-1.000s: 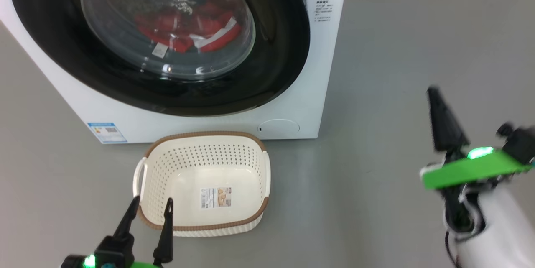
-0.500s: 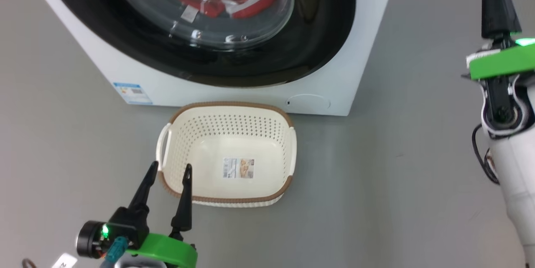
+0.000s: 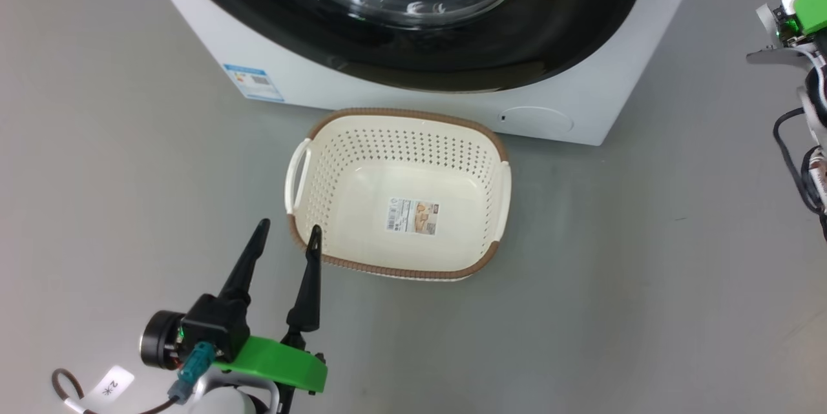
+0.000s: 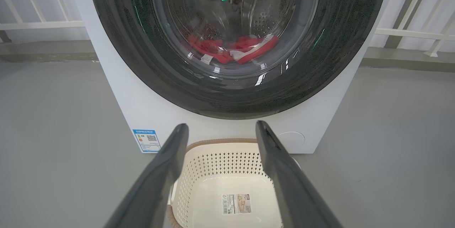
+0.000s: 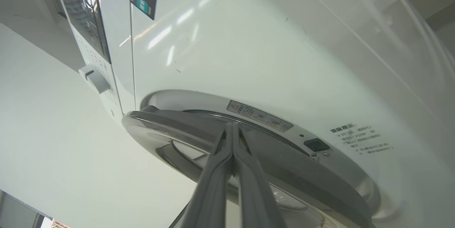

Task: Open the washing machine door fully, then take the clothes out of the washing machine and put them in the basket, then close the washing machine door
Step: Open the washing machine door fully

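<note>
While the right claw [image 5: 233, 128], fingers pressed together, noses at the rim of the washing machine door [image 5: 302, 174] — not yet open — the left claw [image 3: 288, 228] hangs spread by the near-left corner of the basket [image 3: 400, 112]. The clothes [image 4: 231, 46] lie inside; next, lever the door outward.

basket [image 3: 404, 113] before washing machine [image 3: 310, 88] | clothes [image 4: 209, 46] inside it (behind the door [image 4: 231, 96])

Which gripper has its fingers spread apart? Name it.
The left gripper: its fingers stand apart near the basket, while the right gripper has them pressed together beside the washing machine door.
</note>
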`<state>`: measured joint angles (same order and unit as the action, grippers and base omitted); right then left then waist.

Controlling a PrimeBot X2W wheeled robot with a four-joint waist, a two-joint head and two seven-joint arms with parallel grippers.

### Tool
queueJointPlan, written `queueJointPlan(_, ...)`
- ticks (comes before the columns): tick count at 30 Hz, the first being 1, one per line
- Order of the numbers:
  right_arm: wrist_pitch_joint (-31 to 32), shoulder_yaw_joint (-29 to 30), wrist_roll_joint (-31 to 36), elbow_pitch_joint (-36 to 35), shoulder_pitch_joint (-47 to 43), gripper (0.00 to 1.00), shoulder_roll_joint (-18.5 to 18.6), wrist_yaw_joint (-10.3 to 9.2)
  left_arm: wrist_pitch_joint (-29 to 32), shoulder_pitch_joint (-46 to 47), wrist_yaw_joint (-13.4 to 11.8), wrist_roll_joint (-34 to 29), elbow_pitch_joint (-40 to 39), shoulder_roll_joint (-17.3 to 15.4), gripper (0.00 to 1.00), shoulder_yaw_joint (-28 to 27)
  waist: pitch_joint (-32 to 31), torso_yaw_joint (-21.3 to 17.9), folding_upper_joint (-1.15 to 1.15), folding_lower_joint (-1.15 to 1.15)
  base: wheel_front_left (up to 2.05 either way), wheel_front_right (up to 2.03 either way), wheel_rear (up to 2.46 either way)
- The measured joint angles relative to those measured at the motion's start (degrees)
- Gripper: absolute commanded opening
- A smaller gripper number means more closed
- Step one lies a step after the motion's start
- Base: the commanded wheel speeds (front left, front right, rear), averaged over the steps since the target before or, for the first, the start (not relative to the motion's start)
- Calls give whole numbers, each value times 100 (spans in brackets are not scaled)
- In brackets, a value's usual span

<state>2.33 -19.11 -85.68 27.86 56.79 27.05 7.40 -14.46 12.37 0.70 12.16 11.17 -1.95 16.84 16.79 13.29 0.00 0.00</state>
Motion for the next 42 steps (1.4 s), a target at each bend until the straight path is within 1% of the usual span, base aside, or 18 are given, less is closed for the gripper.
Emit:
queueJointPlan(3, 723, 3, -495, 336, 141, 0, 37, 0, 0, 1, -1, 15, 5, 0, 100, 38, 95, 110, 0, 0, 0, 0, 0)
queueJointPlan(6, 1223, 109, -832, 648, 349, 0, 42, 0, 0, 9, 0, 22, 7, 0, 100, 96, 192, 189, 0, 0, 0, 0, 0)
queueJointPlan(12, 1956, 326, -1230, 1126, 818, 0, 53, 0, 0, 146, 0, 49, 0, 3, 100, 188, 363, 317, 0, 0, 0, 0, 0)
queueJointPlan(16, 2450, 342, -1401, 1680, 1018, 0, 48, 0, 0, 165, 1, 81, 11, 4, 100, 270, 456, 387, 0, 0, 0, 0, 0)
queueJointPlan(17, 2637, 302, -1386, 1933, 1152, 0, 55, 0, 0, 227, 4, 82, 8, 5, 100, 312, 501, 419, 0, 0, 0, 0, 0)
queueJointPlan(23, 2778, 289, -1335, 2374, 1603, 0, 33, 0, 0, 276, 4, 121, 12, 9, 100, 390, 613, 515, 0, 0, 0, 0, 0)
queueJointPlan(32, 3047, 266, -1329, 2800, 1924, 0, -76, 0, 0, 346, 4, 167, 20, 11, 100, 478, 733, 592, 0, 0, 0, 0, 0)
queueJointPlan(39, 3394, 182, -1318, 2842, 1960, 0, -107, 0, 0, 350, -1, 177, 55, 12, 100, 498, 671, 595, 0, 0, 0, 0, 0)
queueJointPlan(42, 3576, 125, -1257, 2652, 1875, 0, -135, 0, 0, 351, -1, 176, 102, 12, 100, 488, 604, 568, 0, 0, 0, 0, 0)
